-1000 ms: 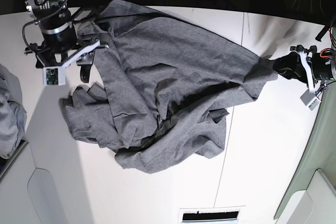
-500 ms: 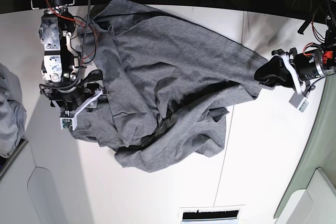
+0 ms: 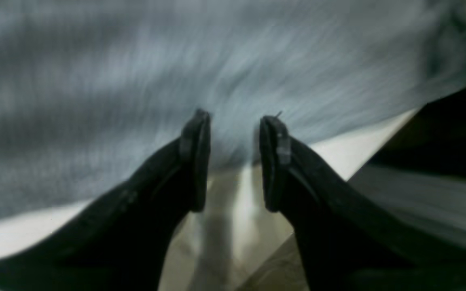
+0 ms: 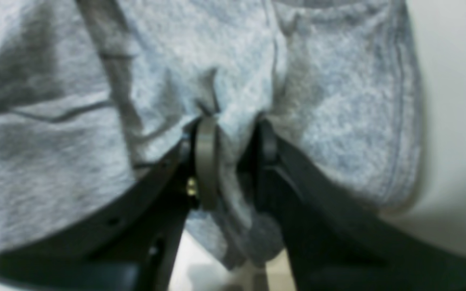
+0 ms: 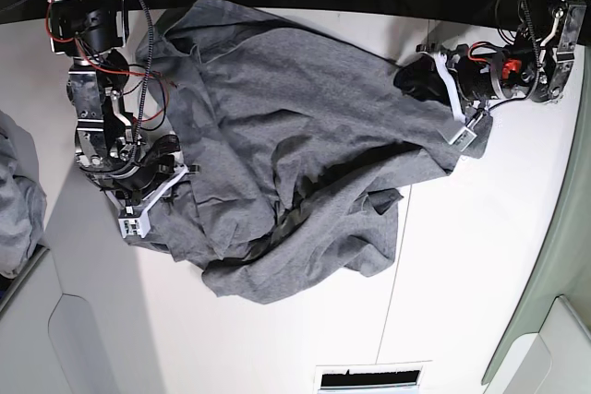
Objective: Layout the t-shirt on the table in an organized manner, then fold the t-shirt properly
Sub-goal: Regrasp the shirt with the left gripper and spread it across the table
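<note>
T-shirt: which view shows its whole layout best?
Base view: the whole t-shirt shows, crumpled across the table. Right wrist view shows only a fold between the jaws; left wrist view only blurred grey cloth.

t-shirts: one grey t-shirt (image 5: 295, 154) is lying crumpled | tables: one white table (image 5: 462, 265) is carrying it | grippers: two are showing, right gripper (image 4: 233, 161) and left gripper (image 3: 233, 157) | other cloth: one paler bundle (image 5: 17, 200) is sitting at the edge
</note>
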`<act>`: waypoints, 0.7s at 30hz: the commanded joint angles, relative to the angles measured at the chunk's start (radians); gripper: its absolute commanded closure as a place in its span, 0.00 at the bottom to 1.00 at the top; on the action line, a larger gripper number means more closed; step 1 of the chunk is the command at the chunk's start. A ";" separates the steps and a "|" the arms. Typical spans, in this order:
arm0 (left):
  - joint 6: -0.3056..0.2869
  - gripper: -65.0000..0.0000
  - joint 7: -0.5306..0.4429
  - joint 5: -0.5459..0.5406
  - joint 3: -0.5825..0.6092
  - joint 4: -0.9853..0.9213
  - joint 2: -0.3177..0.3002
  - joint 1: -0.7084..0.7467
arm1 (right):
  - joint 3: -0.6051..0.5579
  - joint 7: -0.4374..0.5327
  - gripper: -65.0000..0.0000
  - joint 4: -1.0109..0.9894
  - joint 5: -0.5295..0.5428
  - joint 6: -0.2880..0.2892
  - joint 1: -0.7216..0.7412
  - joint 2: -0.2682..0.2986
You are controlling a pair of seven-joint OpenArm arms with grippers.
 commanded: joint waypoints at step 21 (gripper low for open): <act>-0.008 0.65 -0.060 0.095 -0.007 -0.252 -0.150 -0.340 | 0.209 -0.097 0.50 0.493 0.132 -0.043 -0.306 0.114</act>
